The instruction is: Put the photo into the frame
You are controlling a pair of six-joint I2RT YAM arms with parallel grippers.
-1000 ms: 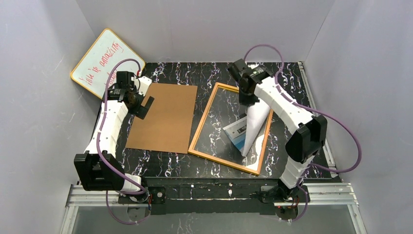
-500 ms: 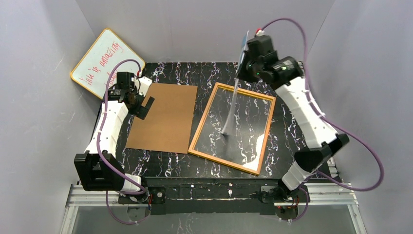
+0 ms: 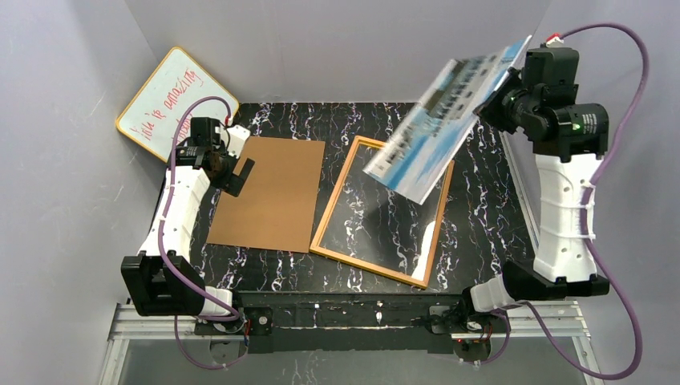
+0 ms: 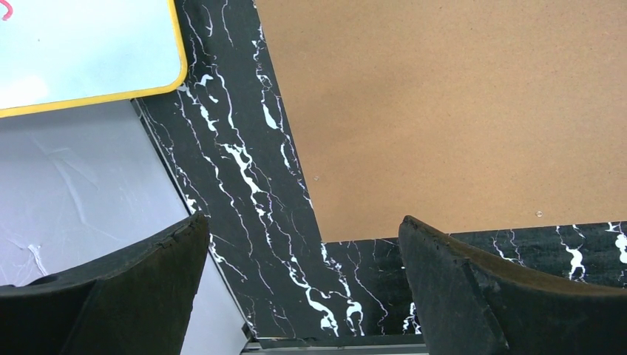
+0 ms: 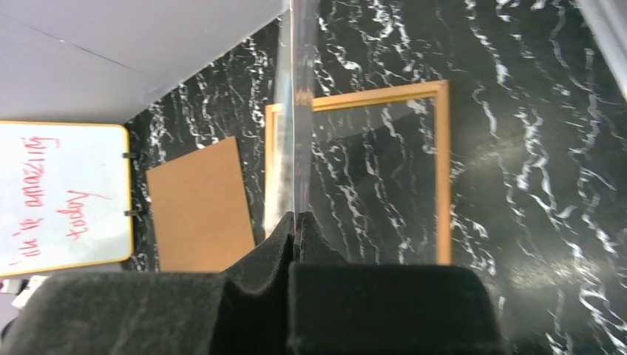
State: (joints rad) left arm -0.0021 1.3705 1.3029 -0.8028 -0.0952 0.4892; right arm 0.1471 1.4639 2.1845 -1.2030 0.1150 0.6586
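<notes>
A black marbled table (image 3: 321,120) carries two flat things. The brown board (image 3: 269,192) lies at the left, with the frame (image 3: 377,224) just beside it.

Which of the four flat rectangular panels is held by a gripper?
The photo, pinched by one edge in the shut right gripper and airborne over the frame. The frame and brown board lie flat; the whiteboard leans at the back left.
</notes>
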